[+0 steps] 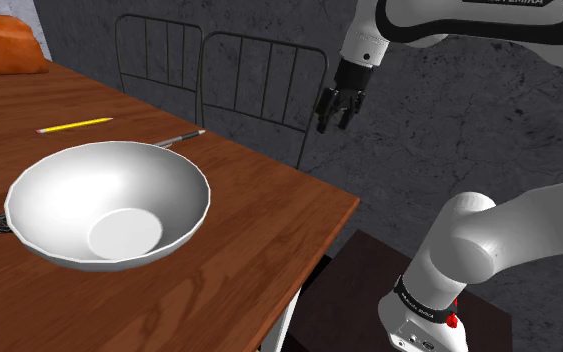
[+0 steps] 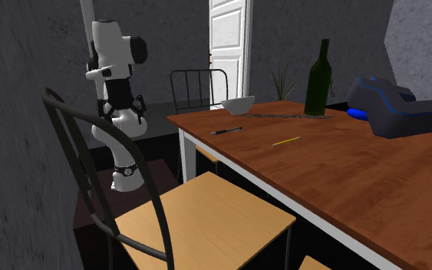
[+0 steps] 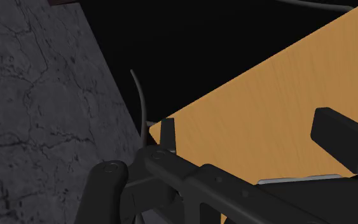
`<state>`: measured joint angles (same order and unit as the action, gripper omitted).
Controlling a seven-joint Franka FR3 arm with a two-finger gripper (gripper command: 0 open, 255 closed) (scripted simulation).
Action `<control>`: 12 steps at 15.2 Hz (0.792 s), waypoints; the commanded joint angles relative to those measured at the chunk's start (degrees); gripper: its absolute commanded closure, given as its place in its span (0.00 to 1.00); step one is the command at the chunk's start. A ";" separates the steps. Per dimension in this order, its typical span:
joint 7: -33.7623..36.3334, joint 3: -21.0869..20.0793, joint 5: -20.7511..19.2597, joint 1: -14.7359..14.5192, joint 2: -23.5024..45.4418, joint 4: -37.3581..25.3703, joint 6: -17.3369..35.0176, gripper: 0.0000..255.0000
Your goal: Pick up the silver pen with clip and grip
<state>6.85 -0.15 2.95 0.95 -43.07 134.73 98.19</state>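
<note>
The silver pen (image 1: 181,138) lies on the wooden table (image 1: 269,230) just behind the white bowl (image 1: 109,205), which hides part of it. In the second exterior view the pen (image 2: 226,130) rests near the table's edge on the arm's side. My black gripper (image 1: 334,112) hangs in the air beyond the table's edge, beside the chair backs and well apart from the pen. Its fingers stand apart with nothing between them. In the wrist view the gripper (image 3: 247,127) looks down on a tan chair seat (image 3: 266,108).
A yellow pencil (image 1: 74,125) lies further along the table. A dark green bottle (image 2: 319,80) and a blue-and-black object (image 2: 390,107) stand at the far side. Wire-backed chairs (image 1: 259,85) line the table's edge beside the gripper. A white door (image 2: 229,50) stands behind.
</note>
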 commanded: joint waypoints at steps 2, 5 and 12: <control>3.66 -1.78 0.99 0.23 -0.32 0.07 -0.19 0.00; 14.59 -7.23 4.03 1.09 -0.29 -0.61 -0.56 0.00; 40.10 -19.93 9.62 4.38 5.13 -7.18 -0.48 0.00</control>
<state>42.44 -17.96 11.64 4.92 -38.56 128.40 97.68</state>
